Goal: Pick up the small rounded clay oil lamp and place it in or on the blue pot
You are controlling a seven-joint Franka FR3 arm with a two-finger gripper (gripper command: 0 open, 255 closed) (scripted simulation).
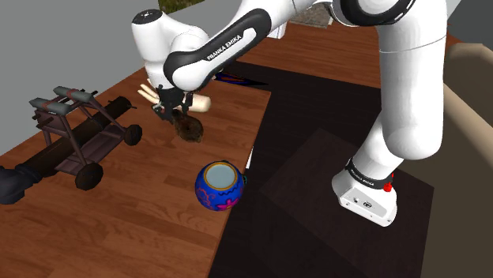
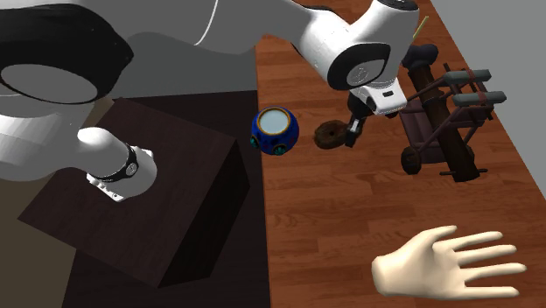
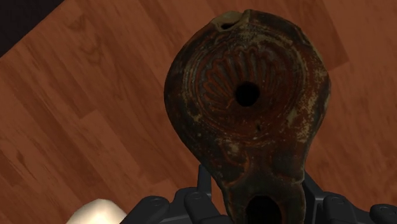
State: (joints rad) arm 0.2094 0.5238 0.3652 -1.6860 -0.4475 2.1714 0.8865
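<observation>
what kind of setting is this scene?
Likely a simulated room in a house, hedged: a wood-plank table against a plain grey wall, with curios on it, such as a model cannon cart, a painted blue pot and the brown oil lamp in the hand.

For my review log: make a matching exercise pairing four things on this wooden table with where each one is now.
1. dark brown rounded clay oil lamp
2. round blue patterned pot
3. dark wooden wheeled cannon
4. pale model hand

A. second exterior view's lower right
B. between the black gripper's fingers
C. shoulder view's left
D. by the wooden table's edge, mouth up

Pairs: 1-B, 2-D, 3-C, 4-A
</observation>
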